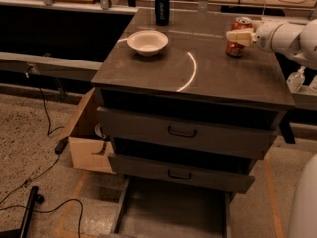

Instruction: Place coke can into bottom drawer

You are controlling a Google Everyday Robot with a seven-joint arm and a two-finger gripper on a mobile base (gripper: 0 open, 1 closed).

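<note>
The coke can [235,49], red-orange with a silver top, stands upright at the back right of the cabinet top [198,68]. My gripper [238,36] comes in from the right on a white arm [282,36]. It sits at the can's mid height and covers part of the can's front. The bottom drawer [173,209] is pulled out at floor level below the cabinet, and its flat grey floor shows nothing in it.
A dark blue can [162,8] stands at the back middle and a white bowl [147,41] in front of it. Two upper drawers with black handles [182,132] are slightly ajar. A cardboard box [86,143] and cables lie left of the cabinet.
</note>
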